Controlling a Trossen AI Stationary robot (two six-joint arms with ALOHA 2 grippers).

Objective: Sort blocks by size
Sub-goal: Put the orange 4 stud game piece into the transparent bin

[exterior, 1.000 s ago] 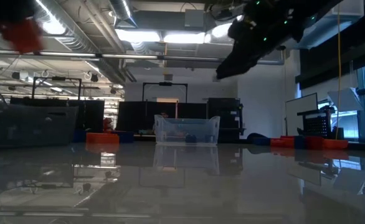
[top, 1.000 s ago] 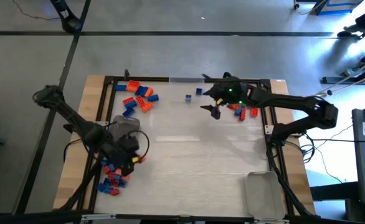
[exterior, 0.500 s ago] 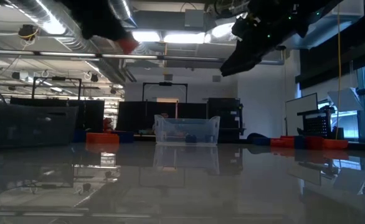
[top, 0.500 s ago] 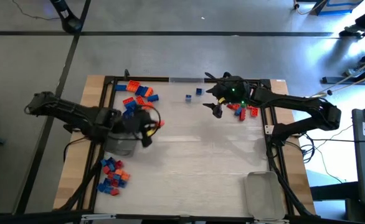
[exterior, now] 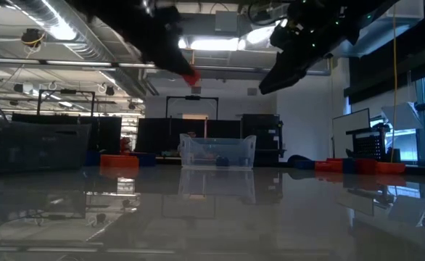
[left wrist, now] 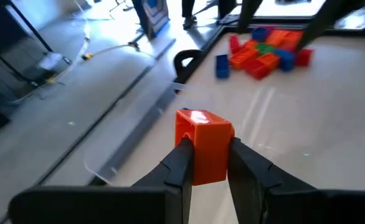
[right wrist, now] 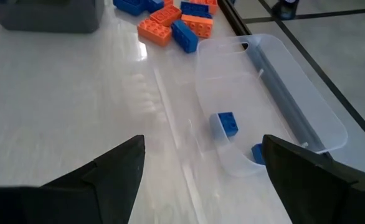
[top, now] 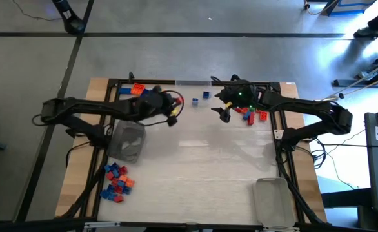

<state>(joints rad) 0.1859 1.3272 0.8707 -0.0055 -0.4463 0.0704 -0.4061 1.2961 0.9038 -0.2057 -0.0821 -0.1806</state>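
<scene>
My left gripper (top: 174, 118) hangs above the table's far middle, shut on a small orange block (left wrist: 202, 140), short of the clear tray (right wrist: 276, 87) at the far edge. Two blue blocks (right wrist: 225, 123) lie in that tray. My right gripper (top: 224, 116) hovers open over the table just right of the tray, with nothing between its fingers (right wrist: 117, 168). Loose piles of blocks lie at the far left (top: 140, 91), the far right (top: 250, 116) and the near left (top: 116, 183). My left gripper pinches the orange block by its two opposite side faces (left wrist: 192, 158) between its two fingers. The fingers slant down from the table's left. The block's top end sticks out past the fingertips (left wrist: 184, 146), and the block is lifted clear of the table.
A grey box (top: 128, 142) stands on the left side, below my left arm. A second clear tray (top: 273, 201) lies at the near right. The black frame rail (top: 176, 82) runs along the far edge. The table's middle is bare white surface.
My left gripper has swung from the near-left pile toward the far edge and the right, up to the clear tray, rolling as it went. The orange block stayed between its fingers, clear of the table. My right arm has kept still.
</scene>
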